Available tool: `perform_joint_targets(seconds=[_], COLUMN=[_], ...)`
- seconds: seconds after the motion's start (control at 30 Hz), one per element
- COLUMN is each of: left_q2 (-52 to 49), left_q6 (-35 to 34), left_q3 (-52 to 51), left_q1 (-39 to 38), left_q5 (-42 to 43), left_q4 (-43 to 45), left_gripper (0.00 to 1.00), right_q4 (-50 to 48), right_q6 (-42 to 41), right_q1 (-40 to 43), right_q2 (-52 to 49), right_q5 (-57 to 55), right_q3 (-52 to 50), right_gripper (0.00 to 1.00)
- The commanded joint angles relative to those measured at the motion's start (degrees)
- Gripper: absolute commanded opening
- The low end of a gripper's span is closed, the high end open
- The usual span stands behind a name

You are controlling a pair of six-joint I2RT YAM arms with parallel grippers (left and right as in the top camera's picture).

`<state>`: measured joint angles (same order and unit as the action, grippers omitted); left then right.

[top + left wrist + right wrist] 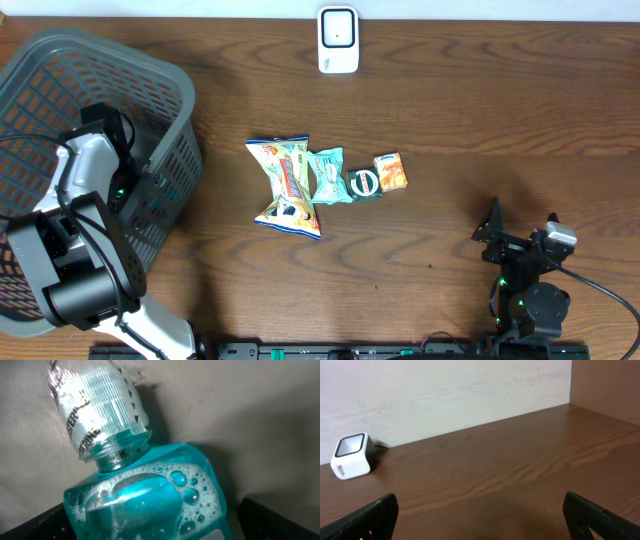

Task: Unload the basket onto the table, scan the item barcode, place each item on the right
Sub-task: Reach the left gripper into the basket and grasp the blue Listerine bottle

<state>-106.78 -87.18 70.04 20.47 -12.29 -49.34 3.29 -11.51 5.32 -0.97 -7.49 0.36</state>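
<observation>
The bottle [150,500] of blue-green liquid is lying tilted between the fingers of the left gripper [155,521], its ribbed clear cap [100,405] pointing away from the camera and foam clinging inside, and no barcode is showing on this face. The jaws are standing wide with a gap on the bottle's right side, so nothing is being gripped. Overhead, that arm is reaching down into the grey basket [170,80], which is probably where the bottle is resting. The scanner [338,40] is sitting at the table's [480,100] far edge, well apart. Between them, 4 other items are waiting: a snack packet [285,185], a teal packet [328,175], a small dark green packet and an orange box [391,171]. The right gripper [480,515] is idling open and empty, facing bare table.
</observation>
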Motion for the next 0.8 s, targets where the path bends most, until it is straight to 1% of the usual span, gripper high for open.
perform_joint_targets(seconds=[0.0, 0.13, 0.2, 0.23, 0.33, 0.37, 0.4, 0.43, 0.47, 0.53, 0.57, 0.6, 0.77], left_q2=[-0.7, -0.7, -0.7, -0.7, -0.7, -0.7, -0.7, -0.7, -0.7, -0.7, -0.6, -0.3, 3.0], left_q6=[1.2, 1.1, 0.2, 0.3, 0.4, 1.2, 2.1, 3.0, 3.8, 5.6, 6.4, 8.6, 16.0], left_q3=[-1.8, -3.5, -4.2, -4.5, -4.7, -4.7, -4.7, -4.7, -4.7, -4.6, -4.5, -4.2, -2.5], left_q1=[0.0, 0.0, 0.1, 0.3, 0.7, 0.8, 1.0, 1.2, 1.5, 2.2, 2.5, 2.9, 3.4], left_q5=[0.0, -2.4, -4.0, -5.1, -6.5, -6.7, -6.9, -6.9, -6.9, -6.9, -6.8, -6.8, -6.9], left_q4=[0.0, 0.9, 0.9, 0.9, 0.8, 0.8, 0.9, 0.9, 0.9, 0.9, 0.9, 0.9, 0.9], left_gripper=[0.95, 0.90, 0.85, 0.79, 0.75, 0.74, 0.70, 0.65, 0.55, 0.46, 0.43, 0.39, 0.31], right_q4=[0.2, 0.2, 0.2, 0.2, 0.2, 0.2, 0.2, 0.2, 0.2, 0.2, 0.2, 0.2, 0.2], right_q6=[-0.2, -0.2, -0.2, -0.2, -0.2, -0.2, -0.2, -0.2, -0.2, -0.2, -0.2, -0.2, -0.2], right_q1=[-0.5, -0.5, -0.5, -0.5, -0.5, -0.5, -0.5, -0.5, -0.5, -0.5, -0.5, -0.5, -0.5], right_q2=[0.2, 0.2, 0.2, 0.2, 0.2, 0.2, 0.2, 0.2, 0.2, 0.2, 0.2, 0.2, 0.2], right_q5=[-0.3, -0.3, -0.3, -0.3, -0.3, -0.3, -0.3, -0.3, -0.3, -0.3, -0.3, -0.3, -0.3], right_q3=[0.0, 0.0, 0.0, 0.0, 0.0, 0.0, 0.0, 0.0, 0.0, 0.0, 0.0, 0.0, 0.0], right_gripper=[0.99, 0.99, 0.99, 0.99, 0.99, 0.99, 0.99, 0.99, 0.99, 0.99, 0.99, 0.99, 0.99])
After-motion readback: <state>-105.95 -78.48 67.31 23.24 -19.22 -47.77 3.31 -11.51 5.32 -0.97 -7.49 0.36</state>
